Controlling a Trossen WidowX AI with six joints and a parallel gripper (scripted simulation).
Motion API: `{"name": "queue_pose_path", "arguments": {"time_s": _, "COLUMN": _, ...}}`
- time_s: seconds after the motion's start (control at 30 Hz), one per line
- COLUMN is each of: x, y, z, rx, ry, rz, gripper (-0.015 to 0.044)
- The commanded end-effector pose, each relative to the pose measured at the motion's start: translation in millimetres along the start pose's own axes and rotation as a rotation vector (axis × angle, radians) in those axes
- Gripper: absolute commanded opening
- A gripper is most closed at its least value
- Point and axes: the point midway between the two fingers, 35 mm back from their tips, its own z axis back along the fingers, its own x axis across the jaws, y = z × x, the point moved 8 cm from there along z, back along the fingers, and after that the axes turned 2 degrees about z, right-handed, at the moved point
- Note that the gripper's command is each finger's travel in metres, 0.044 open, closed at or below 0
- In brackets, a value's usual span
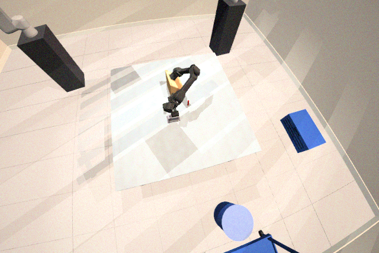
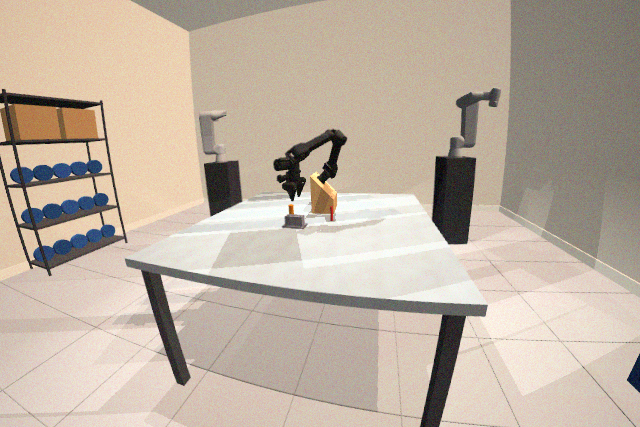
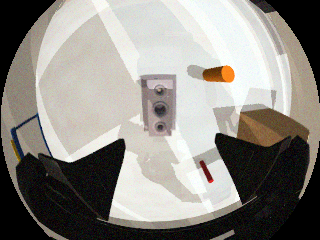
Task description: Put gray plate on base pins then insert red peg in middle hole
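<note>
The gray plate (image 3: 159, 103) (image 2: 294, 221) (image 1: 173, 118) lies flat on its base on the white table (image 2: 361, 267) (image 1: 137, 152); three holes in a row show on its top in the wrist view. My gripper (image 3: 172, 140) (image 2: 293, 188) (image 1: 174, 112) is open and empty, hanging well above the plate, apart from it. The red peg (image 3: 207, 171) (image 2: 331, 213) (image 1: 188, 102) stands upright on the table to the right of the plate, close to the tan block.
A tan wedge block (image 2: 323, 200) (image 1: 173, 85) (image 3: 267, 127) carries the arm's foot behind the plate. A short orange cylinder (image 3: 219, 74) (image 2: 291, 208) stands right by the base. Black pedestals (image 2: 453, 197) (image 2: 222, 185) with idle arms stand beyond the table.
</note>
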Motion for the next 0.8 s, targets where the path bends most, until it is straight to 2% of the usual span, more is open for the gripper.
{"name": "queue_pose_path", "arguments": {"time_s": 0.0, "x": -10.4, "y": 44.5, "z": 5.2, "rx": -0.003, "ry": 0.002, "rz": 0.101, "gripper": 0.0440}}
{"name": "queue_pose_path", "arguments": {"time_s": 0.2, "x": -47.4, "y": 112.9, "z": 6.8, "rx": 0.000, "ry": 0.003, "rz": 0.274, "gripper": 0.0440}}
{"name": "queue_pose_path", "arguments": {"time_s": 0.4, "x": -97.1, "y": 161.6, "z": 1.1, "rx": 0.012, "ry": 0.005, "rz": 0.443, "gripper": 0.0440}}
{"name": "queue_pose_path", "arguments": {"time_s": 0.6, "x": -103.1, "y": 165.7, "z": -1.9, "rx": 0.014, "ry": 0.005, "rz": 0.462, "gripper": 0.0440}}
{"name": "queue_pose_path", "arguments": {"time_s": 0.77, "x": -103.7, "y": 166.4, "z": -34.6, "rx": 0.016, "ry": 0.004, "rz": 0.462, "gripper": 0.0440}}
